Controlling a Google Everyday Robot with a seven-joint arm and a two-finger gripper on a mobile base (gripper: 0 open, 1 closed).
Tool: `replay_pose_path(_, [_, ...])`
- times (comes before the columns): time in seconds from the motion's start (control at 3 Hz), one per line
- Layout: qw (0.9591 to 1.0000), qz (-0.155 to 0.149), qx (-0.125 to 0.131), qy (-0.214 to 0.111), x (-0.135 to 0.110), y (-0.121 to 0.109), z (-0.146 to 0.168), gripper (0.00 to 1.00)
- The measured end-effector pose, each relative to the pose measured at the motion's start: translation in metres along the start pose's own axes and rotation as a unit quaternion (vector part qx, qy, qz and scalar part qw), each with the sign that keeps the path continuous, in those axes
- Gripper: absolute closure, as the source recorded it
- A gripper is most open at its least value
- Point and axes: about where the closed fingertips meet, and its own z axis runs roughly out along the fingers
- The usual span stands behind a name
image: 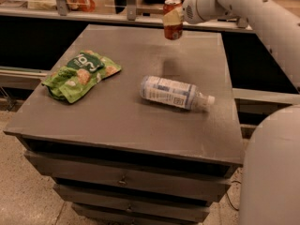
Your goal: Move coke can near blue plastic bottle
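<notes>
The coke can (173, 27), red with a silver top, hangs upright in the air above the far part of the table. My gripper (172, 17) is shut on the can, reaching in from the right at the end of the white arm. The blue plastic bottle (172, 93) lies on its side in the middle-right of the table, white cap pointing right. The can is well behind the bottle and above the tabletop.
A green snack bag (80, 74) lies on the left of the grey table (117, 121). A counter with a rail runs behind the table. The robot's white body (272, 172) fills the lower right, next to the table's right edge.
</notes>
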Motion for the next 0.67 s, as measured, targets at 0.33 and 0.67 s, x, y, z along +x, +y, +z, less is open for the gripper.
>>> replay_pose_path(0.33, [0.9995,0.015,0.012,0.024,0.014,-0.016,-0.031,1.0])
replay_pose_path(0.67, [0.9985,0.033,0.01,0.043,0.029,-0.015,-0.061,1.0])
